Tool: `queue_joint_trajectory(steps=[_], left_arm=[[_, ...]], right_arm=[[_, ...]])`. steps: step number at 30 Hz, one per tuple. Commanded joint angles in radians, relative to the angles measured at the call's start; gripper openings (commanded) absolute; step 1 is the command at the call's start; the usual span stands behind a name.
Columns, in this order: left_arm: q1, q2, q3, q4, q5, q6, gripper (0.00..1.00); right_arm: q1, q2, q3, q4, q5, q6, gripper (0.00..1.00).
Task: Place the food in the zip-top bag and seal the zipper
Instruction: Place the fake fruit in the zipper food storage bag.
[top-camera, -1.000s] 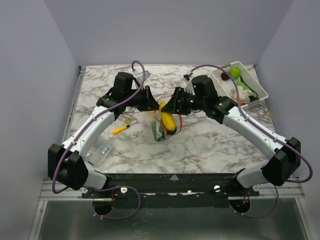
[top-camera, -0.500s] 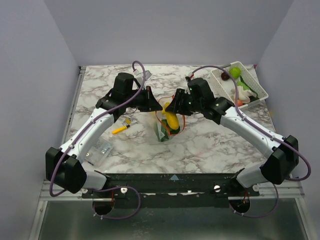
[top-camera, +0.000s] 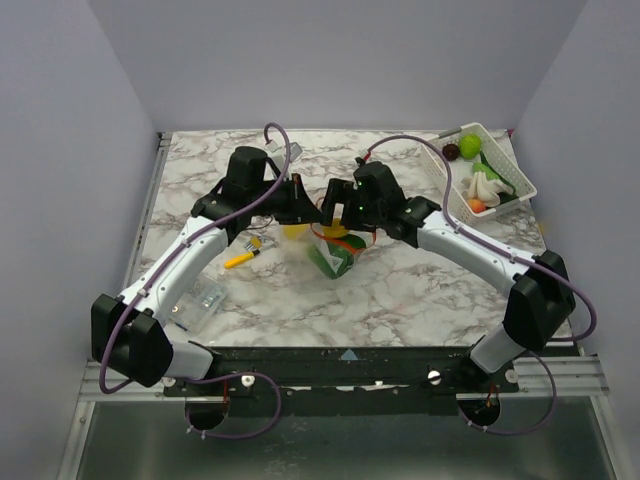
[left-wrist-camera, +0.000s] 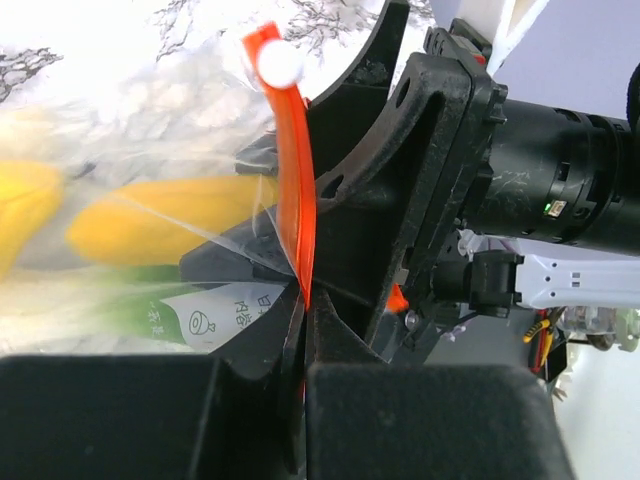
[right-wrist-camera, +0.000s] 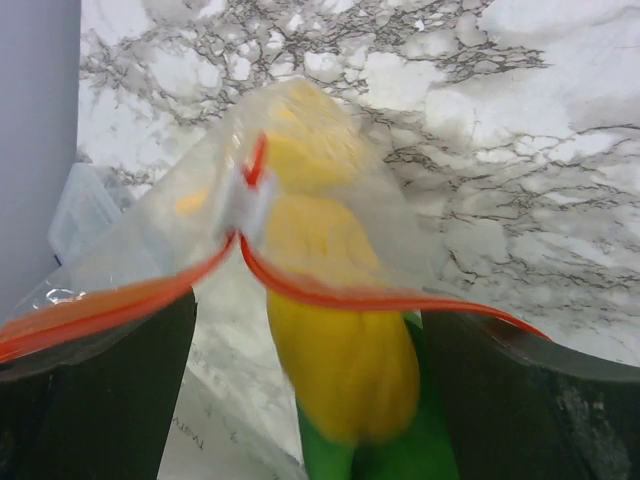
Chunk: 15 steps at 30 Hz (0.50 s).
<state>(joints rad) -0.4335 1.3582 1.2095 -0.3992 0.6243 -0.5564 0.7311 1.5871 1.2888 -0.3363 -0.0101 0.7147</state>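
Observation:
The clear zip-top bag (top-camera: 332, 250) hangs at mid-table between both grippers. My left gripper (top-camera: 300, 206) is shut on the red-orange zipper (left-wrist-camera: 296, 190) just below its white slider (left-wrist-camera: 280, 64); the jaws (left-wrist-camera: 303, 300) pinch the strip. My right gripper (top-camera: 336, 206) is open, its fingers spread wide in the right wrist view (right-wrist-camera: 310, 330). The zipper (right-wrist-camera: 330, 296) runs across both fingers. A yellow food with a separate green item beneath it sits in the bag between the fingers, touching neither. It also shows through the plastic in the left wrist view (left-wrist-camera: 150, 215).
A white slotted basket (top-camera: 518, 175) at the back right holds green, purple, white and orange foods. A yellow-orange marker pen (top-camera: 241, 258) and a small flat clear packet (top-camera: 205, 296) lie left of the bag. The two grippers are very close together.
My right gripper has moved left, close to the left gripper. The yellow food has dropped lower into the bag. The left gripper has stayed on the zipper.

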Motion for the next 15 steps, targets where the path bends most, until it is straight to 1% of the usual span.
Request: queue_joint_trajectory(steps=[1,4,6,7,10,15], left_arm=[[-0.011,-0.027,0.004,0.036,0.032,0.001,0.0],[-0.01,-0.027,0.004,0.036,0.03,0.003,0.0],[-0.011,-0.024,0.006,0.032,0.026,0.004,0.0],[-0.011,-0.022,0.006,0.032,0.026,0.005,0.0],[-0.011,-0.02,0.008,0.03,0.027,0.005,0.0],[-0.011,-0.016,0.01,0.026,0.019,0.01,0.0]], right_arm=[[0.016,-0.029,0.009,0.043,0.051,-0.005,0.96],[0.016,-0.05,0.019,0.013,0.062,-0.015,0.93],[0.015,-0.065,0.019,-0.008,0.065,-0.02,0.89],[0.016,-0.078,0.015,-0.016,0.065,-0.02,0.86],[0.015,-0.115,-0.003,-0.045,0.086,-0.028,0.81],[0.016,-0.186,-0.013,-0.127,0.147,-0.055,0.79]])
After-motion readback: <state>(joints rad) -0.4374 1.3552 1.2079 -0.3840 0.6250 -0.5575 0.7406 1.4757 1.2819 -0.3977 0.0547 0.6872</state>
